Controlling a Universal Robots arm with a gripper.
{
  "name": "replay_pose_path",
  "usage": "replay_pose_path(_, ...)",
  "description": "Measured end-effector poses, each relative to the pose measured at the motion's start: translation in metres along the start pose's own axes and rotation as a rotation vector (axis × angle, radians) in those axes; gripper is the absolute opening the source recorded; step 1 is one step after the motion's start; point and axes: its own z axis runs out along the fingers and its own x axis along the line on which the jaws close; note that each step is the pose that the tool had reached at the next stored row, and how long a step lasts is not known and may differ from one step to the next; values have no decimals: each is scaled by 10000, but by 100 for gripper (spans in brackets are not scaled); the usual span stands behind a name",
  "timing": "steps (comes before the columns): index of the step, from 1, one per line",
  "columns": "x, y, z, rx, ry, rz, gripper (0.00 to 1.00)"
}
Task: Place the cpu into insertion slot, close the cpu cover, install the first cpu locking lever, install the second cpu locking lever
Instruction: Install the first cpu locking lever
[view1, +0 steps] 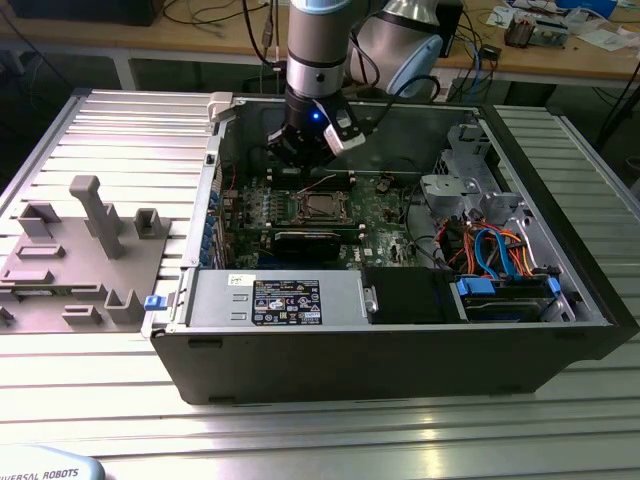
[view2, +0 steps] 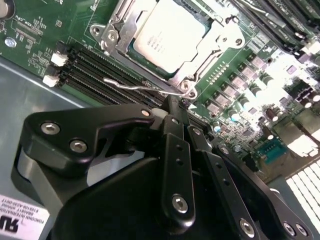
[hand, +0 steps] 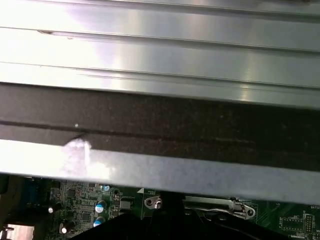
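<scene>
The cpu (view2: 167, 32) is seen seated in its socket on the motherboard (view2: 240, 75), framed by the cpu cover (view2: 125, 27), which appears lowered around it; a thin wire locking lever (view2: 137, 86) stands free just beside the socket's edge; the gripper (view2: 175, 112), fingers drawn together and holding nothing, is poised near that lever; the lever is best pressed squarely and hooked under its catch, it is judged, without grazing the memory slots (view2: 100, 67) nearby.
</scene>
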Motion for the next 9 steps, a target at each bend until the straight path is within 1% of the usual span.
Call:
replay_pose_path(2, -11, 0, 27, 0, 2, -1, 11)
replay_pose_path(9, -67, -6, 86, 0, 11, -14, 11)
